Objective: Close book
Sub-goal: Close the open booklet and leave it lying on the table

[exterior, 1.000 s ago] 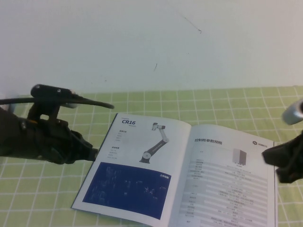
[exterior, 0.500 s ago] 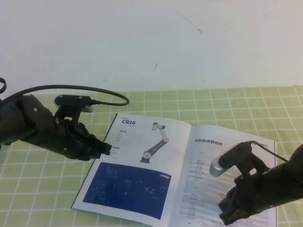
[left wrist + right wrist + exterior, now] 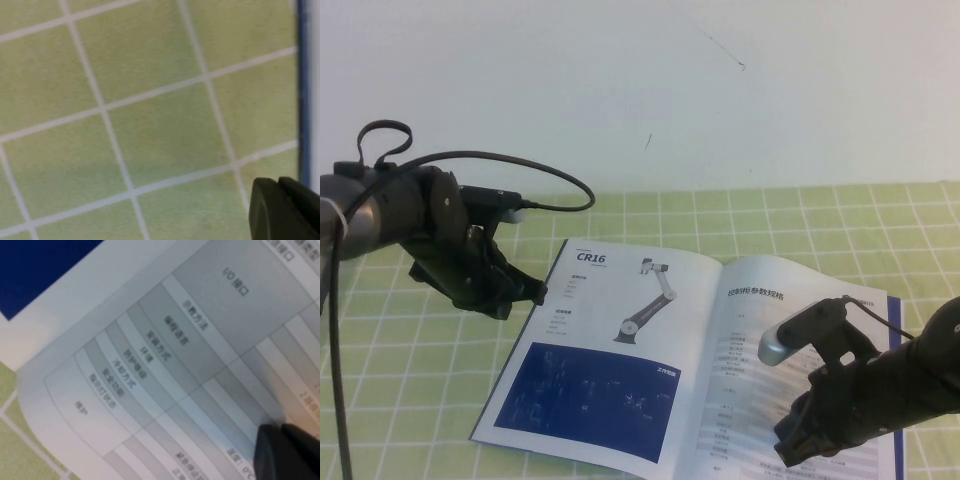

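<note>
The book (image 3: 620, 340) lies open on the green checked cloth, with a blue picture on its left page and a printed table on its right page. My left gripper (image 3: 537, 292) hangs just off the book's left edge, shut and holding nothing. In the left wrist view the left gripper (image 3: 278, 183) is over the cloth beside the book's blue-lined edge (image 3: 303, 75). My right gripper (image 3: 788, 452) is low over the bottom of the right page, shut. In the right wrist view the right gripper (image 3: 280, 429) has its tips at the printed table on the book (image 3: 175, 340).
The green checked cloth (image 3: 410, 380) covers the table up to a white wall (image 3: 640, 90) behind. A black cable (image 3: 550, 180) loops above the left arm. The book's near edge reaches the bottom of the high view.
My right arm has come in from the right edge and dropped onto the right page. The left arm has turned, its tip staying by the book's left edge. The right page has shifted slightly.
</note>
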{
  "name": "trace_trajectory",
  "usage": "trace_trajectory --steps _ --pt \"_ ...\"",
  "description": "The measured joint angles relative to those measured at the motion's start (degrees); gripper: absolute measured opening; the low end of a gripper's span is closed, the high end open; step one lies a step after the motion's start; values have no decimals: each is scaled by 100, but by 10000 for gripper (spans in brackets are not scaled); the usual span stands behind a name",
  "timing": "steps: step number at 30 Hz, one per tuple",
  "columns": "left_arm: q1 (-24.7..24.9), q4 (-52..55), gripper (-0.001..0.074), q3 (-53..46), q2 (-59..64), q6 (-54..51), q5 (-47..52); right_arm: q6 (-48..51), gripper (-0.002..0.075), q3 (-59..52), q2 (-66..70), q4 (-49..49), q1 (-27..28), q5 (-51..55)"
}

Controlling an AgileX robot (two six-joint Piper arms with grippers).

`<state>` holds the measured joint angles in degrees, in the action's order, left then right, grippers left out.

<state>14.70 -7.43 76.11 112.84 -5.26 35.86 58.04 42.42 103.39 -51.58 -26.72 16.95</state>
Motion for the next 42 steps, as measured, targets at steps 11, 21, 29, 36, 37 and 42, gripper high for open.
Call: trace_trajectory --steps 11,21,29,36,37,42 --pt "115 531 -4 219 349 299 259 0 -2 0 12 -29 0 0" --pt "519 1351 -4 338 394 693 426 0 -2 0 12 -39 0 0" --pt "611 1400 -4 662 361 841 948 0 -2 0 12 -43 0 -22" --pt "613 1262 -4 664 484 750 1162 0 -2 11 33 -87 0 -178" --pt "613 1223 -4 664 530 750 1186 0 -2 7 36 -101 0 -177" --pt "623 1135 -4 718 553 739 1214 0 -2 14 36 -115 -2 -190"
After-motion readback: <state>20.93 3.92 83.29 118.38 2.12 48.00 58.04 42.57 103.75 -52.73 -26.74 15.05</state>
